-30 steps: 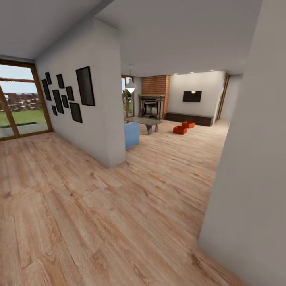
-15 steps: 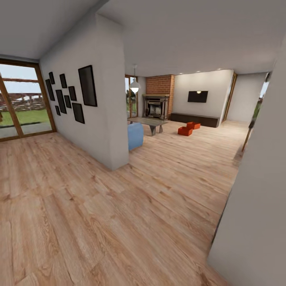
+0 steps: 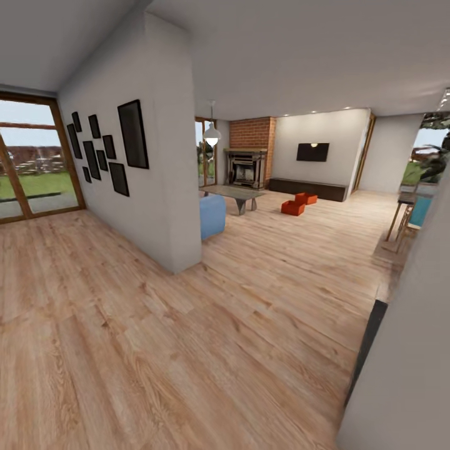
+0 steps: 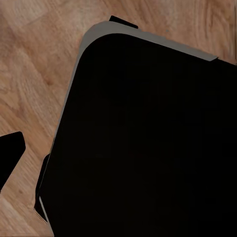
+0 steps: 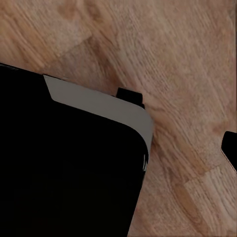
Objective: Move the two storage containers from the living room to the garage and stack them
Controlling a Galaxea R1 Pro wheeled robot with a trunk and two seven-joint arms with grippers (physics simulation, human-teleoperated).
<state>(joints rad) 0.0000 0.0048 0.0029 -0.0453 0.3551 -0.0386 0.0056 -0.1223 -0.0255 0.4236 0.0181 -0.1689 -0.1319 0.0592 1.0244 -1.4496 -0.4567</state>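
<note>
Head view shows the two storage containers (image 3: 299, 204) far off — probably light, stiff, best held by opposite walls — each end effector's state I cannot tell.

A white partition wall (image 3: 165, 187) stood at the left, with black frames (image 3: 103, 150) hung on it. Far left, a glass door (image 3: 31, 165) gave onto green grass. Just beyond the wall's end sat a blue chair (image 3: 212, 215), and a grey low table (image 3: 234, 194) behind it. A white lamp (image 3: 212, 134) hung above them. At the far right stood a wooden chair with a teal seat (image 3: 415, 215).
</note>
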